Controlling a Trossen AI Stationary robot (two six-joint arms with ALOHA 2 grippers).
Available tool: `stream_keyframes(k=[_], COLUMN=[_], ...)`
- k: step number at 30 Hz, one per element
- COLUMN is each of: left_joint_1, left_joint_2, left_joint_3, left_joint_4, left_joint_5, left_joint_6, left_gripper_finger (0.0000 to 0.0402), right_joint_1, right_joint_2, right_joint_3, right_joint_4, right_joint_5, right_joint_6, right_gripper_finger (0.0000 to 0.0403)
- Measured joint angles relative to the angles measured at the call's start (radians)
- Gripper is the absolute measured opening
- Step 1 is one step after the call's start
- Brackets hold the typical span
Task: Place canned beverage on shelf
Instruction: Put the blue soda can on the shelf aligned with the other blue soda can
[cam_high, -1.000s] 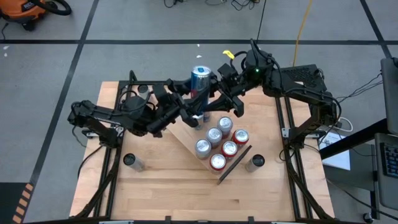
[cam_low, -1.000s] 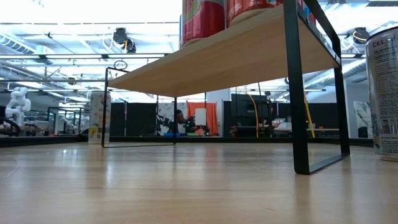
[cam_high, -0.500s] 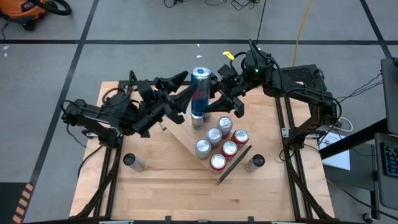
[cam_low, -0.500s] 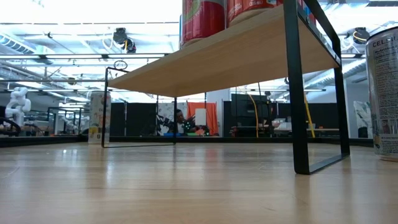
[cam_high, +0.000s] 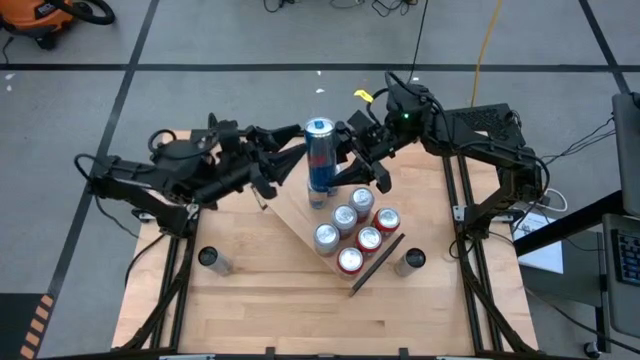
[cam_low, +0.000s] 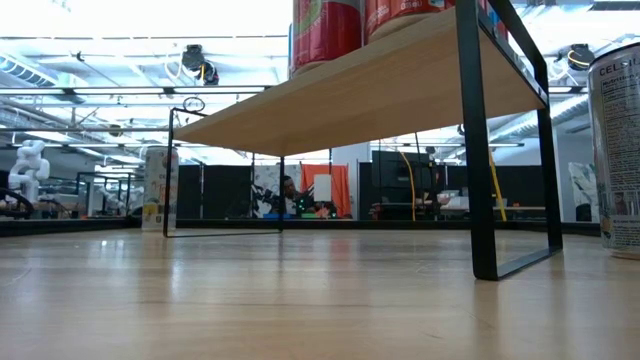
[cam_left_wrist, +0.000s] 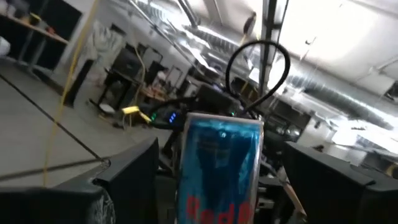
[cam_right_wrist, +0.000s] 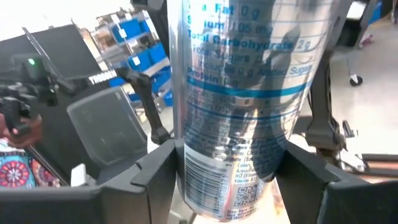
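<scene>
1. The tall blue can (cam_high: 319, 156) is held above the far end of the shelf (cam_high: 296, 211), upright over its bare wood, beyond the five cans (cam_high: 352, 228) already grouped on the board.
2. The right end effector (cam_high: 343, 152) clasps the blue can, its fingers (cam_right_wrist: 140, 180) pressed on either side.
3. The left end effector (cam_high: 293, 158) sits just beside the blue can, spread wide and holding nothing.
4. Judged from this, setting down is the step in hand: lower straight, keep the can vertical, and release only once its base rests flat on the shelf.
5. Withdraw away from the five cans to avoid toppling them.
</scene>
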Motion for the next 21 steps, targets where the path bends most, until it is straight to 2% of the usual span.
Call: stream_keyframes(k=[4,11,16,21], left_joint_1=[0.025,0.055,0.062,0.066], left_joint_2=[0.006,0.028,0.033,0.042], left_joint_3=[0.0,0.0,0.0,0.0], left_joint_4=[-0.025,-0.046,-0.053,-0.061], left_joint_5=[0.075,0.163,0.175,0.195], left_joint_6=[-0.051,-0.056,-0.054,-0.055], left_gripper_finger=[0.0343,0.0343,0.0342,0.0324], right_joint_1=[0.0,0.0,0.0,0.0], right_joint_2=[0.0,0.0,0.005,0.013], right_joint_3=[0.0,0.0,0.0,0.0], right_joint_4=[-0.063,-0.113,-0.127,-0.133], right_joint_5=[0.003,0.005,0.006,0.002], right_joint_6=[-0.043,-0.08,-0.083,-0.089], right_gripper_finger=[0.0205,0.0205,0.0205,0.0205])
